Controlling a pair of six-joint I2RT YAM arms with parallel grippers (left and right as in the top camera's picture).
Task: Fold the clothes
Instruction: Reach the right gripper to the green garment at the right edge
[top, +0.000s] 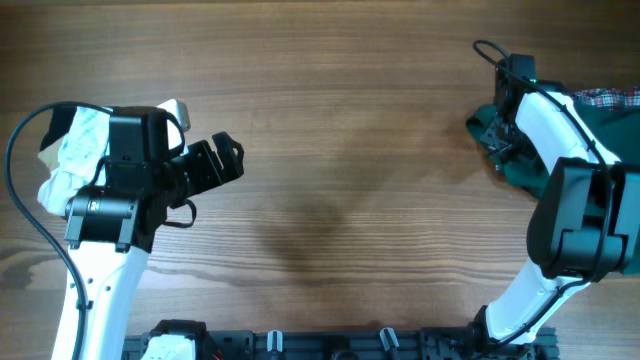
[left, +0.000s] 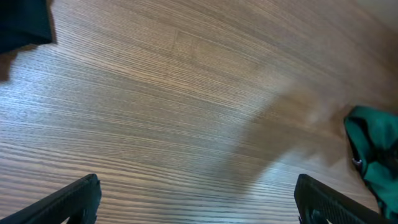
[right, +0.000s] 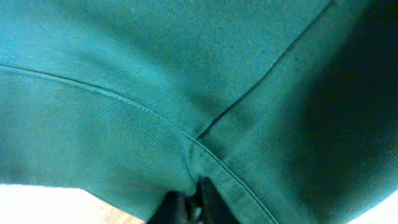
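Looking down from the overhead camera, I see the left tool (top: 214, 168) hanging over the left part of the wooden bench (top: 340, 110), its fingers spread wide with nothing between them. Under that arm lies a pale garment (top: 78, 140), bunched up. On the far right the clothes (top: 522, 172), a dark green heap, sit at the bench's edge, largely covered by the right arm. The right tool (top: 497, 143) is down on the heap's left fringe. A plaid shirt (top: 610, 97) peeks out just behind the green fabric at the right border.

From the left wrist camera, the left tool (left: 199, 210) shows only its two black fingertips in the lower corners, well apart, with bare bench (left: 186, 93) between them. The clothes (left: 373, 152) show as a crumpled green patch at the right edge. A dark cloth (left: 25, 22) fills the upper left corner; I cannot tell what it is.

From the right wrist camera, the clothes (right: 186, 74) fill nearly the whole picture, green weave crossed by stitched seams that meet near the middle. The right tool (right: 189, 205) sits at the bottom edge, its fingers drawn together and clamped on the fabric where it folds.
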